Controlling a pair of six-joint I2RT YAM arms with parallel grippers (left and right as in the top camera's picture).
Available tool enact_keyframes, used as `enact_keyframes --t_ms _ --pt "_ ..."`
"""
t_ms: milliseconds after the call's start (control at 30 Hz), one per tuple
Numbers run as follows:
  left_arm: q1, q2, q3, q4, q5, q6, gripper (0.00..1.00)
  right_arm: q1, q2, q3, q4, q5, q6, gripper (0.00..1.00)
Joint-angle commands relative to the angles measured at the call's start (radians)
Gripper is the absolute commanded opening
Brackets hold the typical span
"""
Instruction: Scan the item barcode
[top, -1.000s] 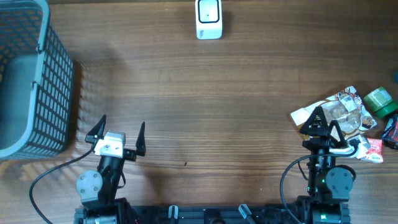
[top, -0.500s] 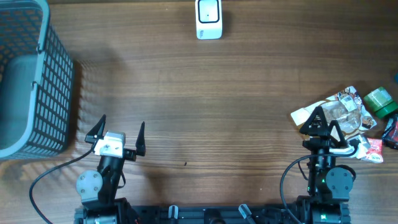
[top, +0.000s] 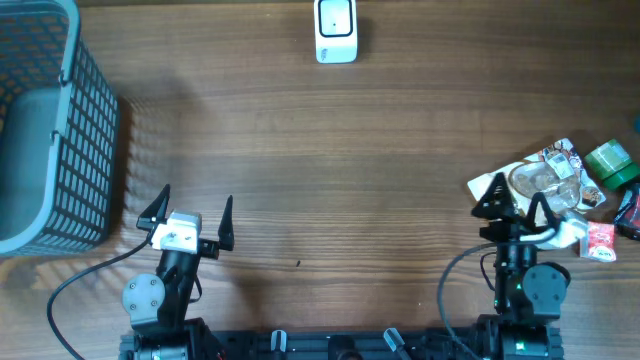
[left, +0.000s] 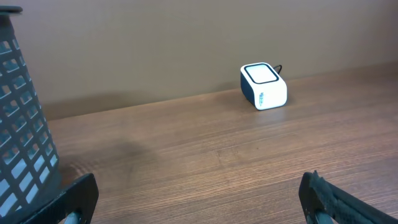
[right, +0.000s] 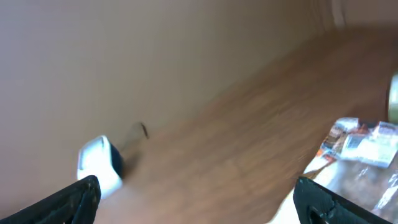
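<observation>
A pile of wrapped items (top: 553, 186) lies at the table's right edge, and the right wrist view shows it blurred at its right side (right: 364, 144). The white barcode scanner (top: 335, 30) stands at the far middle edge, also visible in both wrist views (left: 263, 86) (right: 99, 165). My right gripper (top: 513, 203) is open with nothing between its fingers, over the pile's near-left corner. My left gripper (top: 197, 200) is open and holds nothing, raised well above the table at the near left over bare wood (left: 198, 194).
A grey mesh basket (top: 45, 130) stands at the far left, its wall close to the left gripper (left: 22, 130). A green round item (top: 610, 160) and a red packet (top: 601, 240) sit at the pile's right side. Bare wood lies between the grippers and the scanner.
My right gripper has swung slightly to the left, still over the left part of the pile, and its wrist view is motion-blurred. The left arm has stayed still.
</observation>
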Motion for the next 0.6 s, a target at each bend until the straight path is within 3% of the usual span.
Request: enact_keyframes --t_ms 0,433,567 --pt "-0.007 -0.005 -0.008 0.001 -0.006 -0.005 1.00 0.003 0.022 -0.001 -0.003 -0.079 -0.321 1.00" --pt "-0.007 -0.005 -0.008 0.001 -0.006 -0.005 1.00 0.003 0.023 -0.001 -0.004 -0.100 -0.311 1.00" --pt "-0.007 -0.005 -0.008 0.001 -0.006 -0.005 1.00 0.003 -0.060 -0.001 0.013 -0.099 -0.312 1.00"
